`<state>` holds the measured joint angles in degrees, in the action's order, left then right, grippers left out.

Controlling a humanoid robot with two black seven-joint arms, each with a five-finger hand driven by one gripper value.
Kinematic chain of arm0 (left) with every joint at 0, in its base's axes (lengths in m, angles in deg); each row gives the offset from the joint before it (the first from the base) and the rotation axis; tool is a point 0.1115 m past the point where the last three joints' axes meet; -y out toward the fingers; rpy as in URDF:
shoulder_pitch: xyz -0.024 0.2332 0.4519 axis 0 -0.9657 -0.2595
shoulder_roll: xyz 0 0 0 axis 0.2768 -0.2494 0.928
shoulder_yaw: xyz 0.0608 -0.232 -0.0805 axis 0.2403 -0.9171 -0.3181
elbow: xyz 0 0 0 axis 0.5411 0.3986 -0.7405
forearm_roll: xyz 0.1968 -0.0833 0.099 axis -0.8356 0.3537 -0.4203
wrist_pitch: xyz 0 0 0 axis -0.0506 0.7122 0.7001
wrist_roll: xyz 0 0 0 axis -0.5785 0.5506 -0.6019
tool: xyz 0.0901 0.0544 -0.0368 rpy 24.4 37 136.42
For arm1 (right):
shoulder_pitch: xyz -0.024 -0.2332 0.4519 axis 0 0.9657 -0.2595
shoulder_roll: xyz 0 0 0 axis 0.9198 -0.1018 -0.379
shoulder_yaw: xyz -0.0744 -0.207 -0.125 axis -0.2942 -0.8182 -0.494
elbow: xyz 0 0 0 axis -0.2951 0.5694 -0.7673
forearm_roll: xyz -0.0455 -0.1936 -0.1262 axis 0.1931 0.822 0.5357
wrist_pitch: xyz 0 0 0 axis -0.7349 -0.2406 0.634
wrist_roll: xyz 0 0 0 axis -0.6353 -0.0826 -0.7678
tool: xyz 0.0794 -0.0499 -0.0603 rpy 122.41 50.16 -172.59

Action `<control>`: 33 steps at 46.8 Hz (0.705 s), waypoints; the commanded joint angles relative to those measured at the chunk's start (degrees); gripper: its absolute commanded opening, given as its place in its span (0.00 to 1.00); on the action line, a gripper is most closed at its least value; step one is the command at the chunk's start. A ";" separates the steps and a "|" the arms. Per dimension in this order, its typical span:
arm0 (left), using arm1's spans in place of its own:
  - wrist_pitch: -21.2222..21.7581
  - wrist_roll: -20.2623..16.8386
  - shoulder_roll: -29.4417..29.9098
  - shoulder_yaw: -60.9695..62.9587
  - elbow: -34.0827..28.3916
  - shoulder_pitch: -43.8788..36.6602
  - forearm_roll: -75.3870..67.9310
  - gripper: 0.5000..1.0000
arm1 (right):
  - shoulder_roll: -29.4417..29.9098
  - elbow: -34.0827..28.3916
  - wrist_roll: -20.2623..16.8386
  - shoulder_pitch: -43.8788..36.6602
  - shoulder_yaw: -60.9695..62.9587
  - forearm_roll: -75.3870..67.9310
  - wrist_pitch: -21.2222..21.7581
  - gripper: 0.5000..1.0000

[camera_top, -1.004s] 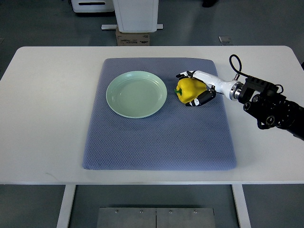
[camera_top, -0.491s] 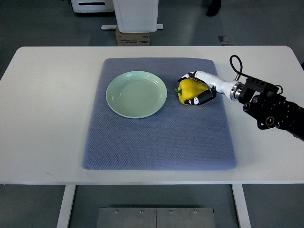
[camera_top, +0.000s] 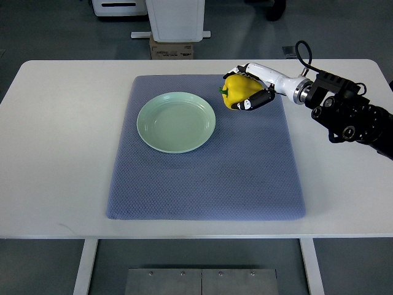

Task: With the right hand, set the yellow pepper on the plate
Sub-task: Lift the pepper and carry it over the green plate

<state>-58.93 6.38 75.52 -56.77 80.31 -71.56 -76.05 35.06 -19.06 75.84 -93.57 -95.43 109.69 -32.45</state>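
A yellow pepper (camera_top: 238,91) with a green stem pointing left is held in my right hand (camera_top: 250,88), whose fingers curl around it from above and below. It hangs lifted above the far right part of the blue mat, to the right of the pale green plate (camera_top: 176,121). The plate has nothing on it. My right arm (camera_top: 344,114) comes in from the right edge. No left arm shows.
A blue-grey mat (camera_top: 206,172) covers the middle of the white table (camera_top: 61,153). Beyond the table's far edge stand a white pedestal base (camera_top: 175,18) and a cardboard box (camera_top: 172,49).
My right hand closed around the pepper, then lifted it off the mat and carried it up and slightly left, toward the mat's far edge.
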 commanded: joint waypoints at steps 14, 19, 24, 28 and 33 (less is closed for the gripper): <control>-0.01 -0.01 0.00 0.00 0.00 0.00 0.00 1.00 | 6.21 -0.68 -2.97 -0.91 0.79 0.00 0.01 0.00; -0.01 -0.01 0.00 0.00 0.00 0.00 0.00 1.00 | 6.39 -0.94 -3.05 -0.91 0.79 0.00 0.01 0.00; -0.01 -0.01 0.00 0.00 0.00 0.00 0.00 1.00 | 6.39 -1.56 -3.05 -0.99 0.97 0.00 0.01 0.00; -0.01 -0.01 0.00 0.00 0.00 0.00 0.00 1.00 | 6.39 -2.61 -2.97 -0.99 0.97 0.00 0.01 0.00; -0.01 -0.01 0.00 0.00 0.00 0.00 0.00 1.00 | 6.39 -4.46 -2.97 -0.91 0.97 0.09 0.01 0.00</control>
<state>-58.94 6.37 75.52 -56.77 80.31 -71.56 -76.04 41.46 -22.44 72.79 -94.54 -94.47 109.69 -32.43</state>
